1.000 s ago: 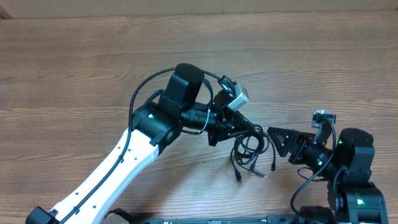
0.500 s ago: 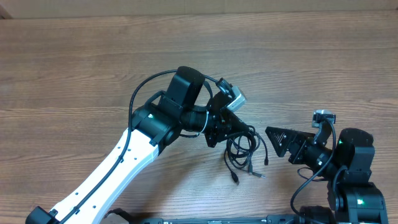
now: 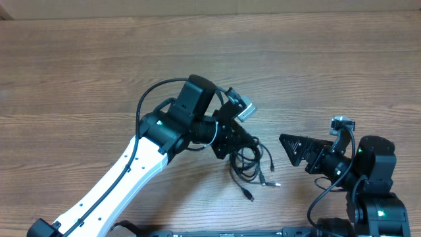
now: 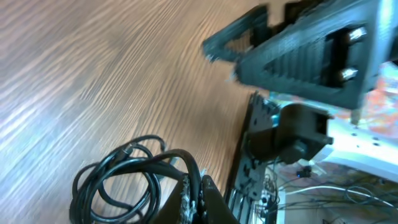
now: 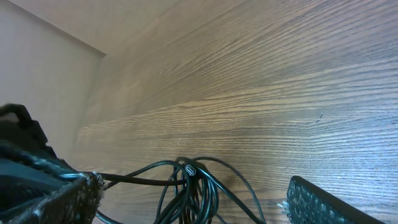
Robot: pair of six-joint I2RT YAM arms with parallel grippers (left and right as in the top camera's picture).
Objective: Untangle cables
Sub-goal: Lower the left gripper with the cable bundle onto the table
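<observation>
The cables (image 3: 250,166) are a tangled bundle of thin black cords hanging from my left gripper above the wooden table (image 3: 79,79), with plug ends trailing toward the front. My left gripper (image 3: 234,147) is shut on a strand at the bundle's left edge. In the left wrist view the jaws (image 4: 199,198) pinch one cord, and the loops (image 4: 121,180) hang to their left. My right gripper (image 3: 293,148) is open and empty, just right of the bundle and apart from it. In the right wrist view its fingers (image 5: 193,186) frame the cables (image 5: 199,193), where a silver plug end (image 5: 188,168) shows.
The right arm's base (image 3: 371,191) stands at the front right corner. The left arm's white link (image 3: 112,191) runs from the front left toward the middle. In the left wrist view the right gripper (image 4: 311,50) looms close above the table edge.
My left gripper has pulled left and slightly toward the front, dragging the cable bundle away from the right gripper. The right gripper has stayed in place.
</observation>
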